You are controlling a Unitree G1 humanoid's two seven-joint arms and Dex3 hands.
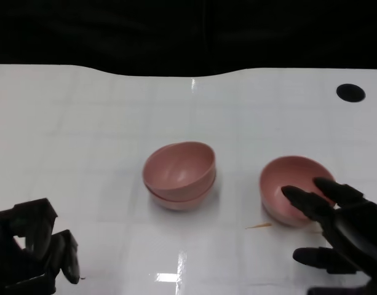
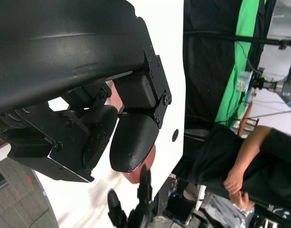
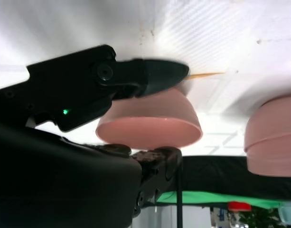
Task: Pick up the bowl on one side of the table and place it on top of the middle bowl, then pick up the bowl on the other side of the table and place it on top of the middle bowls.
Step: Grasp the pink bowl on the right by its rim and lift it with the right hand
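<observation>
Bare table [image 1: 83,141] between stacked bowls [image 1: 179,175] and right bowl [image 1: 293,187]; nothing blocks passage.

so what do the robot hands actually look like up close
Both are matte black. The left robot hand is blocky, with boxy segments joined by small screws and a rounded, finely textured fingertip pad. The right robot hand has slimmer, tapering fingers; a small green light glows on its housing in the right wrist view.

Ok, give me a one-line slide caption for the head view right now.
Right hand reaches over the rim of the remaining side bowl; two bowls sit stacked mid-table, left hand idle.
</observation>
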